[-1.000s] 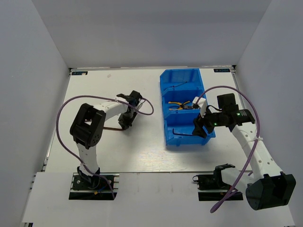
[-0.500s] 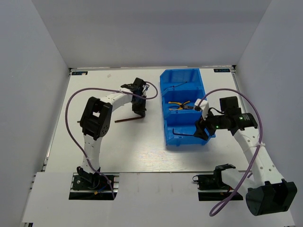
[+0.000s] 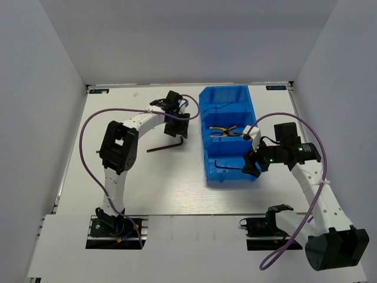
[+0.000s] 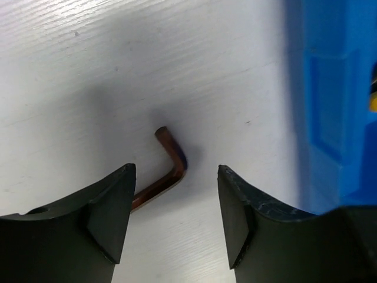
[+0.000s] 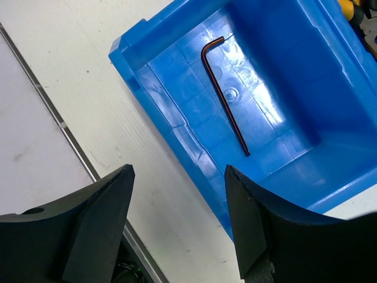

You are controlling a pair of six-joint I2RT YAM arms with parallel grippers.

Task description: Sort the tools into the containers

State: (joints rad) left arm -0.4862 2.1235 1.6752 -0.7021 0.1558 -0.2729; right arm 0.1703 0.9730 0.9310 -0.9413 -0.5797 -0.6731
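- Blue plastic marks the overhead view: the three-compartment bin (image 3: 204,138) sits on the white desk (image 3: 118,177), right of centre. Its far compartment holds a thin dark tool (image 3: 222,107), the middle one the yellow-handled pliers (image 3: 225,131), and the near one the binned hex key (image 3: 228,167).
- In the same view, the left gripper (image 3: 177,125) hangs over the bent end of the loose hex key (image 3: 164,146), which lies on the desk just left of the bin. The right gripper (image 3: 250,166) hovers at the bin's near right corner.
- From the left wrist, the left gripper (image 4: 177,174) is spread wide. Its dark fingers (image 4: 109,218) stand clear of the loose hex key (image 4: 172,168), which lies flat on the desk (image 4: 118,59) between them. The bin (image 4: 336,88) wall runs along the right edge.
- From the right wrist, the right gripper (image 5: 178,171) is also spread wide, above the bin (image 5: 147,59). The binned hex key (image 5: 227,97) lies flat and diagonal on the floor of the near compartment, with bare desk (image 5: 59,88) to the left.
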